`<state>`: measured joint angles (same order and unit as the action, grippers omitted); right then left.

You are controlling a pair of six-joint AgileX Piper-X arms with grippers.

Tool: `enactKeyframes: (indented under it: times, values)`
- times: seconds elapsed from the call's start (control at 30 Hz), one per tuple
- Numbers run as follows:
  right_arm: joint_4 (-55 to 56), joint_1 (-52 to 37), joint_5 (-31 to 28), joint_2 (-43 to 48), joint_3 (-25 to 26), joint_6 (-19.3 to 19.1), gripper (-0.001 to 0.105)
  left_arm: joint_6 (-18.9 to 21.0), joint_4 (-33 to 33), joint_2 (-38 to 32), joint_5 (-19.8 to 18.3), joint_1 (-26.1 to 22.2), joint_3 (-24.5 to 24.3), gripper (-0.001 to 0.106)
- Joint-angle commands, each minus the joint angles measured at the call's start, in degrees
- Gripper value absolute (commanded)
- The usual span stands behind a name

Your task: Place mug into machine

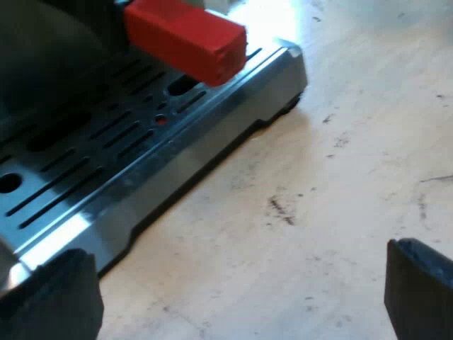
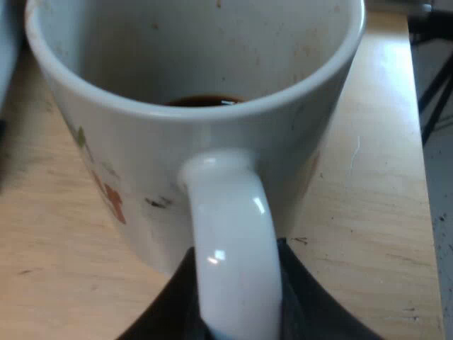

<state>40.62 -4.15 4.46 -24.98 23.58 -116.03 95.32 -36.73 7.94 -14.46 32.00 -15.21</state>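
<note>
- Closest to the lens: the mug handle (image 2: 237, 248), white and glossy, pinched between the black fingers (image 2: 311, 304) of the right pincer (image 2: 237, 319). So that one is clamped on the handle, nothing else.
- Task item, the mug (image 2: 141, 142), is over the pale wooden worktop (image 2: 375, 212), not at the machine yet. Can't tell if its base is resting on the wood or just lifted off it.
- Bit of dark coffee (image 2: 205, 101) sits in the bottom of it.
- Left pincer (image 1: 233, 297) is released, fingers wide apart with nothing between them, hovering over the worktop just beside the espresso machine's drip tray (image 1: 141, 177).
- Red end (image 1: 187, 35) of the holder's handle juts out over the tray's slotted grate.
- What could go wrong, my guess: a handle-only grip lets the mug tip, and that coffee slops out. The rim could also clip the red end on the way in, or the base could catch the tray's metal lip. And the left pincer is parked near the tray's front edge, so the arms might bump.
- Writing: none readable. The mug has a red-and-green print (image 2: 106, 191) on its side, but I can't make out what it is. No brand visible on the tray.
</note>
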Motion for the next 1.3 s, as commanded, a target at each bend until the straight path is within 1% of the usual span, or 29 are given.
enactKeyframes:
  times: [0.03, 0.07, 0.1, 0.17, 0.23, 0.33, 0.37, 0.43, 0.53, 0.63, 0.77, 0.9, 0.93, 1.0, 1.13, 1.17, 1.2, 1.3]
  values:
    - [6.3, -0.2, 2.3, 4.9, 3.6, 0.5, 0.0, -0.3, 1.4, -0.1, 3.1, 0.3, 0.0, 0.082]
    - [6.9, -0.2, 2.7, 5.6, 4.1, 0.5, 0.0, -0.3, 1.5, -0.1, 3.5, 0.3, 0.1, 0.082]
    - [8.7, -0.2, 4.3, 6.8, 4.8, 0.6, 0.0, -0.3, 2.1, 0.1, 4.3, 0.3, 0.6, 0.082]
    - [10.2, -0.2, 6.0, 8.0, 5.5, 1.6, 0.0, 0.9, 4.9, 0.0, 5.8, 0.3, 1.9, 0.082]
    - [11.3, -0.2, 7.4, 9.0, 6.0, 1.9, 0.0, 3.5, 9.7, 0.0, 6.1, 0.3, 4.0, 0.082]
    - [11.6, -0.2, 10.0, 9.3, 6.2, 2.3, 0.0, 5.9, 15.9, 0.0, 6.4, 0.3, 6.6, 0.082]
    - [11.6, -0.2, 10.5, 9.3, 6.2, 2.3, 0.0, 6.3, 16.6, 0.0, 6.8, 0.3, 7.1, 0.082]
    - [11.6, -0.2, 12.7, 9.3, 6.2, 2.3, 0.0, 8.2, 19.7, 0.1, 8.4, 0.3, 8.6, 0.082]
    - [11.6, 1.1, 14.4, 9.3, 6.2, 2.3, 0.0, 9.9, 23.2, 0.1, 11.3, 0.3, 9.6, 0.082]
    - [11.6, 4.0, 14.2, 9.3, 6.2, 1.6, 0.0, 9.9, 23.6, 0.1, 11.4, 0.3, 9.6, 0.082]
    - [10.4, 9.2, 14.2, 9.3, 6.2, 1.7, 0.0, 9.9, 23.3, 0.1, 11.4, 0.3, 9.7, 0.082]
    - [6.7, 15.7, 10.7, 9.1, 6.0, 2.0, 0.0, 9.9, 23.3, 0.1, 11.4, 0.3, 9.7, 0.082]
    - [5.8, 17.3, 9.1, 8.9, 5.8, 2.7, 0.0, 9.9, 23.3, 0.1, 11.4, 0.3, 9.7, 0.082]
    - [5.0, 19.0, 8.1, 8.6, 5.7, 3.4, 0.0, 9.9, 23.3, 0.1, 11.4, 0.3, 9.7, 0.082]
    - [-2.6, 28.0, 2.8, 5.6, 3.4, 8.7, 0.0, 9.9, 23.3, 0.1, 11.4, 0.3, 10.2, 0.082]
    - [-3.4, 28.8, 2.1, 5.1, 3.0, 9.5, 0.0, 9.9, 23.3, 0.1, 11.4, 0.3, 10.3, 0.082]
    - [-5.7, 31.3, 0.1, 3.8, 2.2, 10.9, 0.0, 9.9, 23.3, 0.1, 11.4, 0.3, 10.3, 0.082]
    - [-10.6, 37.6, -4.5, 0.6, 0.9, 12.2, 0.0, 9.9, 23.3, 0.1, 11.4, 0.3, 10.3, 0.082]
